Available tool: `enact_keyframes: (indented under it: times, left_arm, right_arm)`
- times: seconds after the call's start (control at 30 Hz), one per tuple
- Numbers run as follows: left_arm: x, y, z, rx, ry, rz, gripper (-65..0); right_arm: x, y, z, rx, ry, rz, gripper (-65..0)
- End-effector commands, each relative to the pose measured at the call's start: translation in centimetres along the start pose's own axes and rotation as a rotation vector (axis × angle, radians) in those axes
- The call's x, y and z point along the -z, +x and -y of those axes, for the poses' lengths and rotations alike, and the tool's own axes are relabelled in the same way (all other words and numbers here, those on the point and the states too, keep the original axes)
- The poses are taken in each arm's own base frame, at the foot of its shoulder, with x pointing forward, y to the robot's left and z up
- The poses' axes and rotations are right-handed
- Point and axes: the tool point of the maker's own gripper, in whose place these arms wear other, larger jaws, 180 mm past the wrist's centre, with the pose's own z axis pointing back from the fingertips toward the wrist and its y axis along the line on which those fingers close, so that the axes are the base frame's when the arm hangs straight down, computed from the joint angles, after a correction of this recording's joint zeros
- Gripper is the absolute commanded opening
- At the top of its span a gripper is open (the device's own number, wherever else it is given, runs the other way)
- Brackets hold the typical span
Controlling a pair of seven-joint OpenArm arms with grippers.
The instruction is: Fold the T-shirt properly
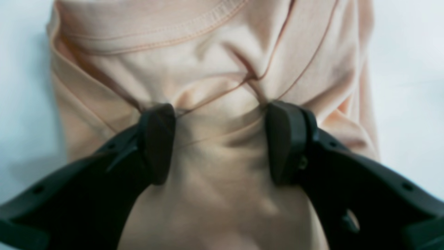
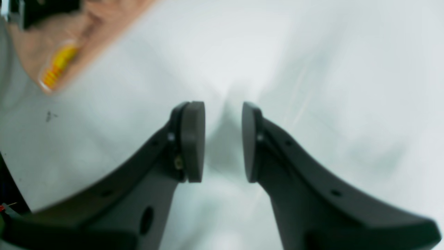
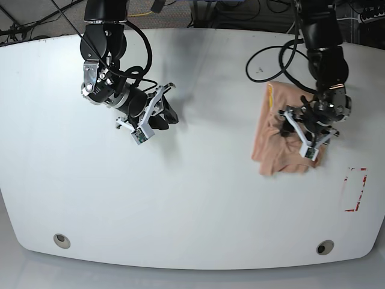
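On the white table [image 3: 192, 198], left claw [image 1: 222, 142] gapes over the T-shirt [image 1: 215, 62]; right claw [image 2: 223, 142] narrow.

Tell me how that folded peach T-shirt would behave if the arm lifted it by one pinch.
The T-shirt would probably sag and unfold: it puckers between the open left gripper pads. It looks light and thin. On the smooth white table, it would likely slide when pushed.
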Motion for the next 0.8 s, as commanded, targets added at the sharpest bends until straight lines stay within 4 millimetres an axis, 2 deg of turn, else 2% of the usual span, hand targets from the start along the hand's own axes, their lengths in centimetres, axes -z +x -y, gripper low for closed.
enact_keyframes:
  times: [0.0, 0.07, 0.17, 0.23, 0.37, 0.43, 0.47, 0.63, 0.77]
  left_arm:
    - [-0.9, -2.9, -5.2, 0.046, 0.129, -0.15, -26.4]
    - [-2.0, -3.6, -9.1, 0.06, 0.19, -0.185, -26.4]
    - [-3.1, -4.7, -12.8, 0.08, 0.21, -0.228, -26.4]
    - [-3.8, -5.4, -14.5, 0.093, 0.202, -0.242, -26.4]
    - [-6.2, -7.3, -18.3, 0.089, 0.208, -0.274, -26.4]
    - [-7.5, -7.7, -19.9, 0.082, 0.229, -0.286, -26.4]
    - [-7.9, -7.7, -20.4, 0.079, 0.241, -0.288, -26.4]
    - [-10.6, -10.6, -22.5, 0.073, 0.287, -0.347, -26.4]
    - [-11.6, -10.7, -23.5, 0.035, 0.32, -0.331, -26.4]
  right_arm:
    - [-0.6, 1.9, 0.1, -0.032, 0.002, 0.061, -48.4]
    - [-1.0, 2.5, 0.2, -0.054, -0.006, 0.073, -48.4]
    - [-1.3, 2.8, 0.1, -0.067, -0.01, 0.08, -48.4]
    - [-1.5, 3.0, 0.1, -0.074, -0.012, 0.085, -48.4]
    - [-2.0, 3.4, 0.2, -0.098, -0.022, 0.089, -48.4]
    - [-2.0, 3.4, 0.3, -0.1, -0.024, 0.089, -48.4]
    - [-2.0, 3.5, 0.3, -0.101, -0.025, 0.089, -48.4]
    - [-2.2, 3.6, 0.3, -0.111, -0.03, 0.091, -48.4]
    - [-2.8, 4.0, 0.5, -0.14, -0.04, 0.094, -48.4]
